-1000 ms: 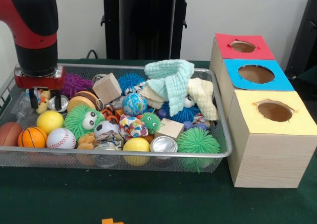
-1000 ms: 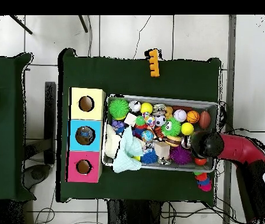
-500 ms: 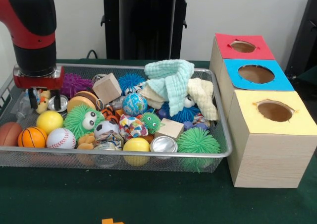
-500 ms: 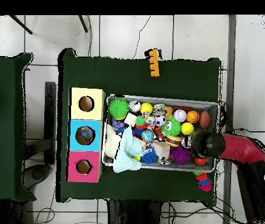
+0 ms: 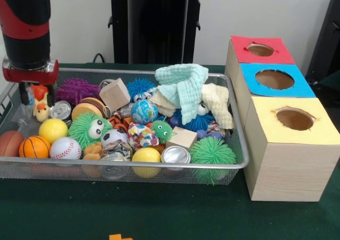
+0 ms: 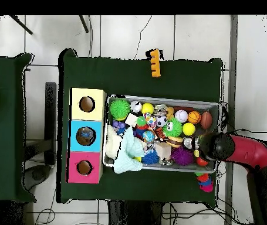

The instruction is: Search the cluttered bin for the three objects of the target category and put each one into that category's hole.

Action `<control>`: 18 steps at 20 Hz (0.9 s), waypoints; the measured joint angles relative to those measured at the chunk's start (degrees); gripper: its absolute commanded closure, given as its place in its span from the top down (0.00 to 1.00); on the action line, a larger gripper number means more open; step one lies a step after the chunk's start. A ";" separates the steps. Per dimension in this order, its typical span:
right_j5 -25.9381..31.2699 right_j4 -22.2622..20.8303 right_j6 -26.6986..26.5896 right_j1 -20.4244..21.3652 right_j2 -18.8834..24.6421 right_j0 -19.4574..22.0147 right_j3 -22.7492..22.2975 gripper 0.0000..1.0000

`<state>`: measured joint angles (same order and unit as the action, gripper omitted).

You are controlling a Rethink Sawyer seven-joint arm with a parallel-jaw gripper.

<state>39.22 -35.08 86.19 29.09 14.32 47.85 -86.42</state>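
The hand (image 5: pixel 33 99) is hanging over the wire bin's (image 5: pixel 236 144) far corner, open over a small yellow-and-orange plush toy (image 5: pixel 39 104) and lifted just above the clutter, well apart from the three holed boxes (image 5: pixel 289 144).

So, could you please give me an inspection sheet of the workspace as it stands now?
Surface: green table cover, one small orange piece at its front edge.
Job's things: wire bin; red box, blue box and yellow box in a row, each with a round hole on top.
Clutter: bin crowded with balls, fuzzy toys, wooden blocks, cans; mint cloth heaped on top.
Grippers: gripper over the bin's left end, by a yellow chick toy; jaws open.
Cables: black cable behind the bin.
Surroundings: black stand, pale wall.
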 measured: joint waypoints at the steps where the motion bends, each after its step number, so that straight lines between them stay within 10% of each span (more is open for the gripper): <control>1: 0.52 0.01 0.00 0.41 -0.14 0.09 0.02 1.00; 18: 4.60 -0.01 0.00 1.22 -0.86 0.30 0.86 1.00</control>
<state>43.81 -35.09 86.19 30.32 13.46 48.15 -85.56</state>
